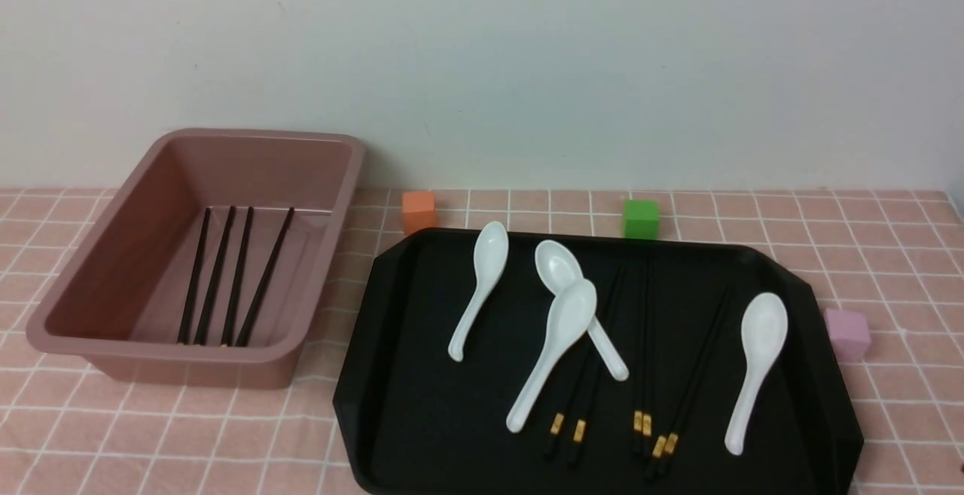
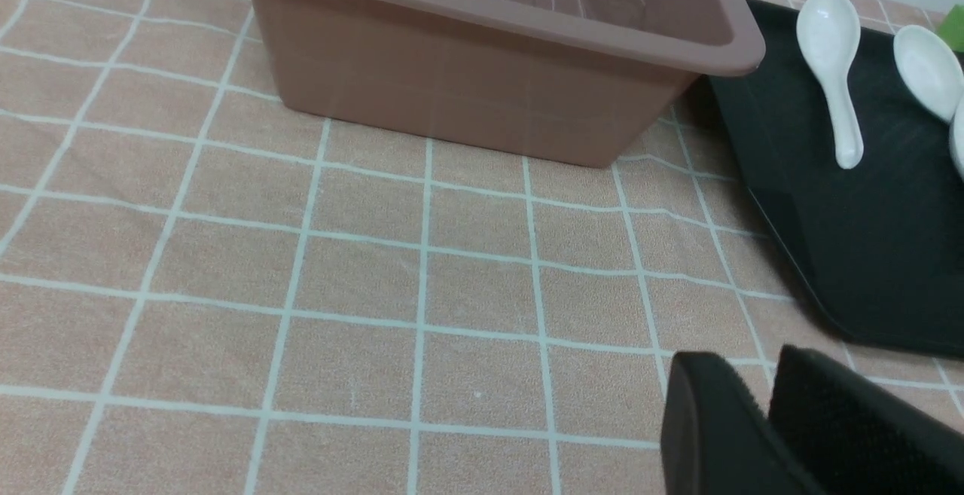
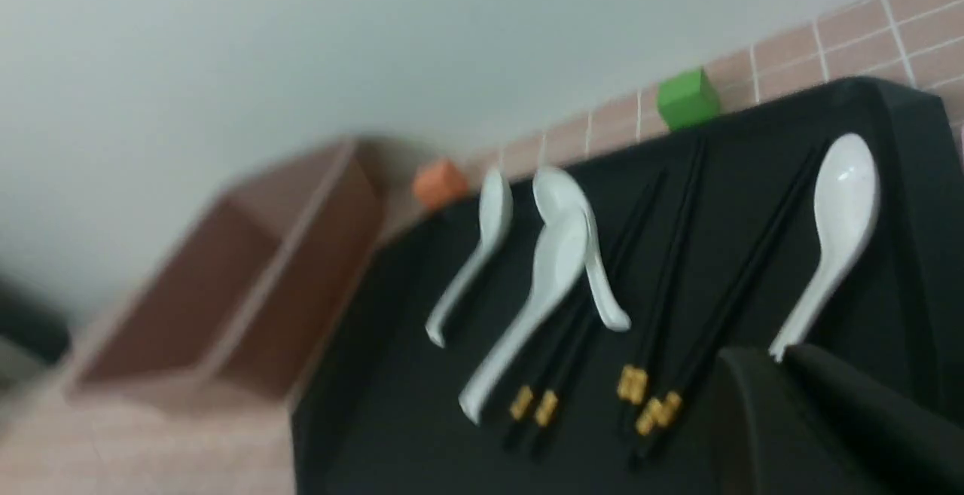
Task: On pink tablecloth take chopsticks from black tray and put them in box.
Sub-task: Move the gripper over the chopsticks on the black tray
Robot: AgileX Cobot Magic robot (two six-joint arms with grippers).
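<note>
The box (image 1: 98, 284) stands at the left on the pink tablecloth (image 1: 226, 435) and holds several black chopsticks (image 1: 226, 276). The black tray (image 1: 407, 374) at the right holds several more chopsticks (image 1: 642, 359) with gold bands, partly under white spoons (image 1: 561, 337). Neither gripper shows in the front view. In the left wrist view my left gripper (image 2: 753, 365) is partly open and empty, low over the cloth in front of the box (image 2: 482, 96), beside the tray's corner (image 2: 843, 254). In the blurred right wrist view my right gripper (image 3: 776, 355) is shut and empty above the tray's near end, beside the gold-banded chopsticks (image 3: 655, 412).
An orange cube (image 1: 419, 211) and a green cube (image 1: 641, 218) sit behind the tray near the wall. A pink cube (image 1: 847, 333) sits at the tray's right edge. Several white spoons lie across the tray, one (image 1: 757, 367) at its right side.
</note>
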